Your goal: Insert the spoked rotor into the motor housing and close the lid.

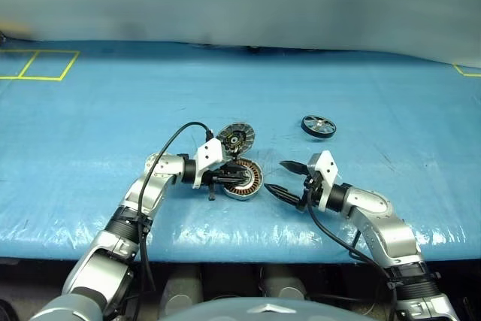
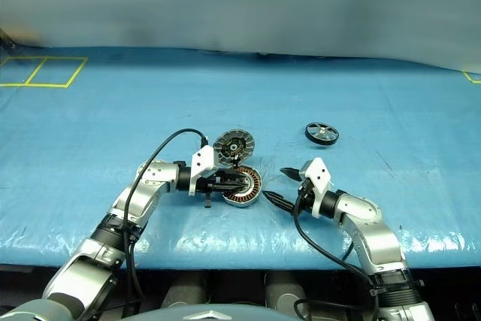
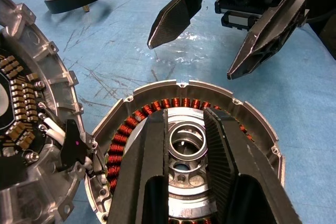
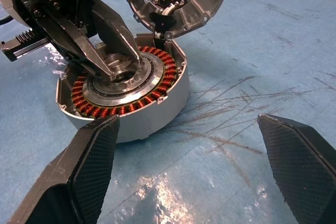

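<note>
Left gripper (image 1: 234,179) at frame centre, reaching rightward over motor housing (image 1: 252,188), fingers narrow, tips at silver hub, most likely gripping it. Right gripper (image 1: 284,180) just right of housing, angled toward it, jaws wide, empty. Housing open: copper windings, no rotor inside. Lid (image 1: 236,139) upright behind housing. Spoked rotor (image 1: 319,125) upper right on blue table (image 1: 113,95), well apart.

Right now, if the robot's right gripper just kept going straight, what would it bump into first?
Probably the housing. The open right gripper points at its grey side wall, with bare blue mat between. The left gripper sits over the housing's centre, further along.
</note>
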Robot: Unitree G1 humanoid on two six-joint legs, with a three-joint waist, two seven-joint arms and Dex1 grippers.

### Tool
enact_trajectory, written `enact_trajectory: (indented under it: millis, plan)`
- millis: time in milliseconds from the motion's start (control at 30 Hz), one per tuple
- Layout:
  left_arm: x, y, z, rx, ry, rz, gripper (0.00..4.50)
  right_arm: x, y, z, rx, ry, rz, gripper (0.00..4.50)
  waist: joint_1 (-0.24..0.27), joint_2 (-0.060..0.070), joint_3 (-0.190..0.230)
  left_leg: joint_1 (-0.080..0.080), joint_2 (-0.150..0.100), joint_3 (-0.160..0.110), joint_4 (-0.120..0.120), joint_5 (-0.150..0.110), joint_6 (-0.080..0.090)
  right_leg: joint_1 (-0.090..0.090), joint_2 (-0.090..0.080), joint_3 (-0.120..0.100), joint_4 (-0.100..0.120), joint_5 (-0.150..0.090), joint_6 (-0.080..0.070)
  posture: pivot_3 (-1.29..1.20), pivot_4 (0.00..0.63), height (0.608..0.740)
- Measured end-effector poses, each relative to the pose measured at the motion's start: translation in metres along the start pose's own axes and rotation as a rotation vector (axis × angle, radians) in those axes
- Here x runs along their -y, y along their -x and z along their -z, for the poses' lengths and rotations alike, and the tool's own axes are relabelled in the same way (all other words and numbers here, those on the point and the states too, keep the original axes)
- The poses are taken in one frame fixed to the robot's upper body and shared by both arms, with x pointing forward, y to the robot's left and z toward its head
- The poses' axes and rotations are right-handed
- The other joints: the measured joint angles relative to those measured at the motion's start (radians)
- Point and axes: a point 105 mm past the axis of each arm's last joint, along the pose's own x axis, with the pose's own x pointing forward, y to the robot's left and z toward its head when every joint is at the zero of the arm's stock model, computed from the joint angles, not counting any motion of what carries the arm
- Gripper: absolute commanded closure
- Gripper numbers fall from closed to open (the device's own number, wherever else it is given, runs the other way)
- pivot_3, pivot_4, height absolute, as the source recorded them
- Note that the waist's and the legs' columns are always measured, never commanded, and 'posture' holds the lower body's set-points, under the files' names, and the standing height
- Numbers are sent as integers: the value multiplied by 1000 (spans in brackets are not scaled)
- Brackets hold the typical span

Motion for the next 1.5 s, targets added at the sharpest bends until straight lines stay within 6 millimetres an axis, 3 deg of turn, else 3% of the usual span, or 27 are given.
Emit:
enact_trajectory:
  millis: [133,367,733,833,1067,1500]
  plan:
    - [0,0,0,-1,0,2,3865,1,0,1,-6,1,3,66,0,0,0,0,0,0,0,0,0,0,0,0,0,0,0,0,150,740]
    - [-4,-3,3,-8,-6,-27,1602,1,0,3,-13,0,8,66,0,0,0,0,0,0,0,0,0,0,0,0,0,0,0,0,150,740]
    - [-7,1,-6,34,-19,-46,1602,3,-1,4,-19,1,11,66,0,0,0,0,0,0,0,0,0,0,0,0,0,0,0,0,150,740]
    - [-6,2,-10,57,-16,-46,2197,3,-1,3,-18,2,9,66,0,0,0,0,0,0,0,0,0,0,0,0,0,0,0,0,150,740]
    - [-7,4,-7,36,-17,-55,4488,2,-3,3,-19,3,2,66,0,0,0,0,0,0,0,0,0,0,0,0,0,0,0,0,150,740]
    - [-4,3,3,-81,-96,-16,4488,2,-3,4,-19,1,9,66,0,0,0,0,0,0,0,0,0,1,0,0,0,0,0,0,150,740]
